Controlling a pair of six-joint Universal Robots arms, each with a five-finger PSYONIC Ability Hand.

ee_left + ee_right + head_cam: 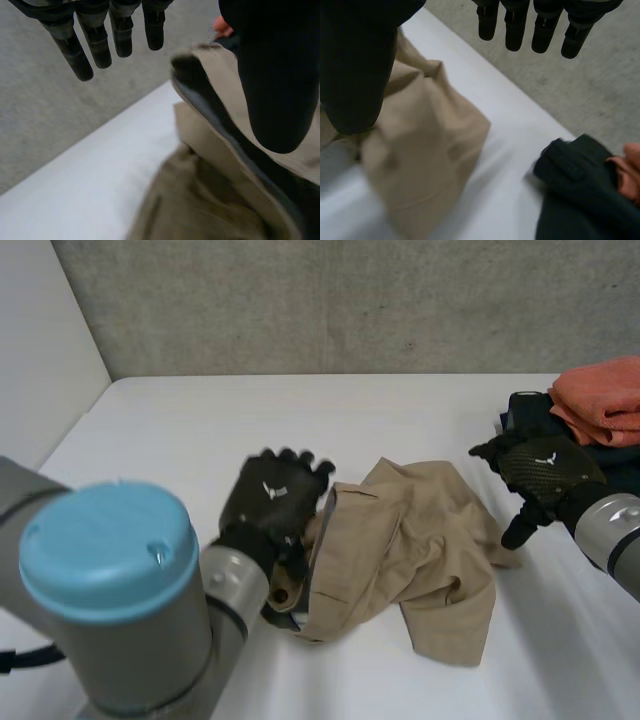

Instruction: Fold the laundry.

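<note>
While flanking the beige garment [420,540] crumpled on the tabletop [180,430], holding left hand [275,498] fingers [97,47] straight at its waistband, gripping nothing. Holding right hand [545,465] fingers [515,30] likewise straight and empty at opposite edge, near folded stack [605,400].

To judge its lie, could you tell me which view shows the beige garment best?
The head view shows nearly the whole beige garment, crumpled on the table. The left wrist view shows its dark-lined edge, the right wrist view one corner.

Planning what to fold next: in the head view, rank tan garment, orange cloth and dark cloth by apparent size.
1. tan garment, largest.
2-3. orange cloth and dark cloth: unsure, both run off the view's edge.
</note>
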